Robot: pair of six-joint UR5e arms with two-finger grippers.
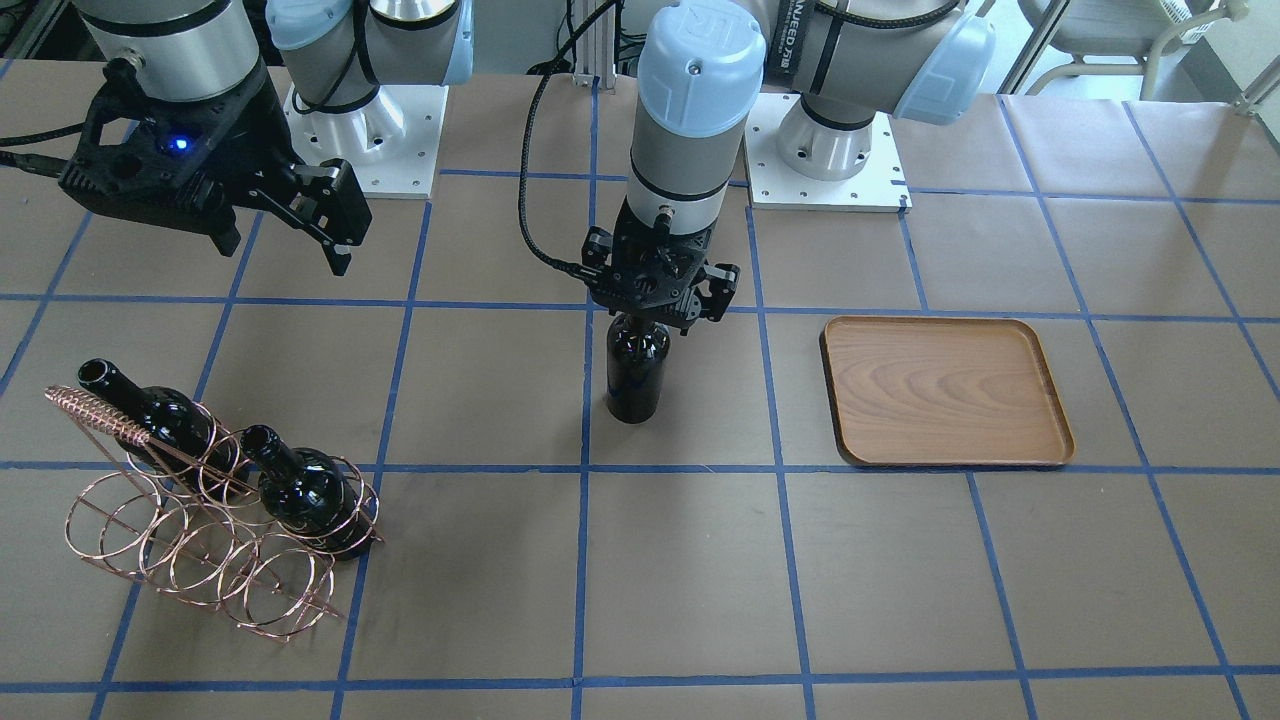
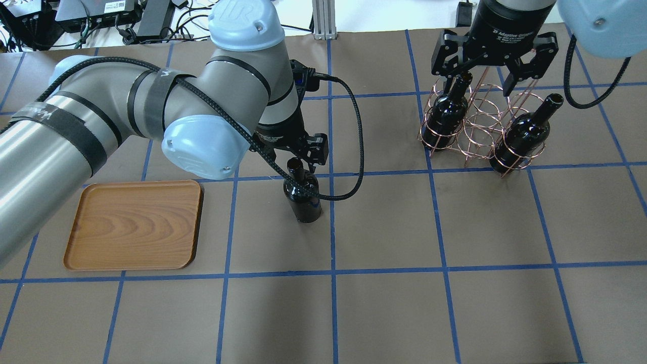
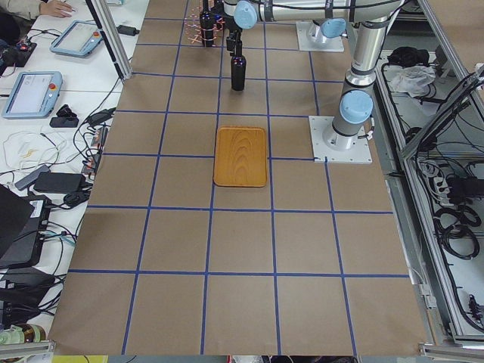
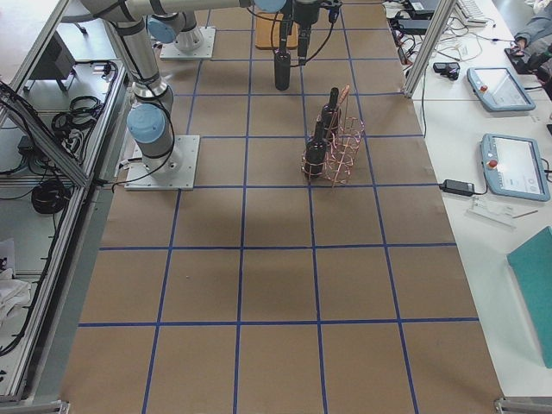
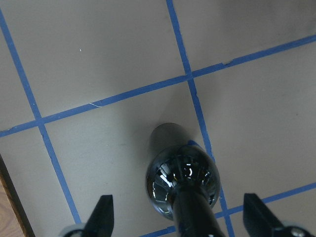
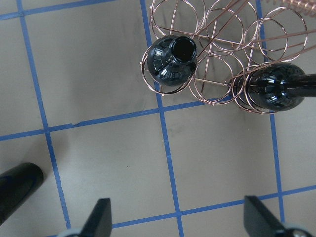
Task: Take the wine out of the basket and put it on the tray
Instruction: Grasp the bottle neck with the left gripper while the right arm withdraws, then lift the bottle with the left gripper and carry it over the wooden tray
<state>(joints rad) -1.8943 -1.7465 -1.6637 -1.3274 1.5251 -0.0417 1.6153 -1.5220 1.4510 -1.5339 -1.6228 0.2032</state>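
Between spread jaws of left gripper (image 5: 180, 215), upright wine (image 5: 181, 178), neck untouched

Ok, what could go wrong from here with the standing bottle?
The wine bottle stands upright on the table, left gripper jaws open around its neck: an off-centre close could tip it. Its glossy glass might slip in transit, and the raised rim of the tray could catch its base.

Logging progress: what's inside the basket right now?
Two bottles stand in the basket, necks up. The other rings look empty. In the overhead view the right gripper covers the back rings; the front view shows them bare.
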